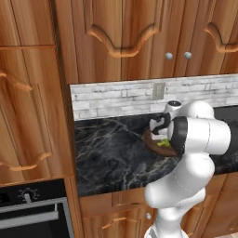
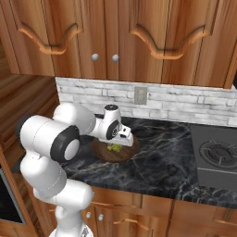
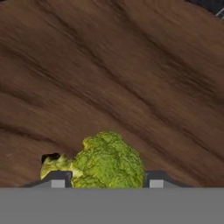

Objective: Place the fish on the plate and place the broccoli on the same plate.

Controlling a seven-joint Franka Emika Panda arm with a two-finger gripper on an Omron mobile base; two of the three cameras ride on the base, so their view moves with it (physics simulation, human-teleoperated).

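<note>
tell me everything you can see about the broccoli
The broccoli is a small, lumpy, yellow-green floret with a paler stalk end poking out to one side in the hand view. It sits low over the dark brown, wood-grained plate, between the fingertips of the gripper. Whether the fingers press on it, or whether it rests on the plate, cannot be told. From the base views it shows as a green speck on the plate under the hand.
</note>
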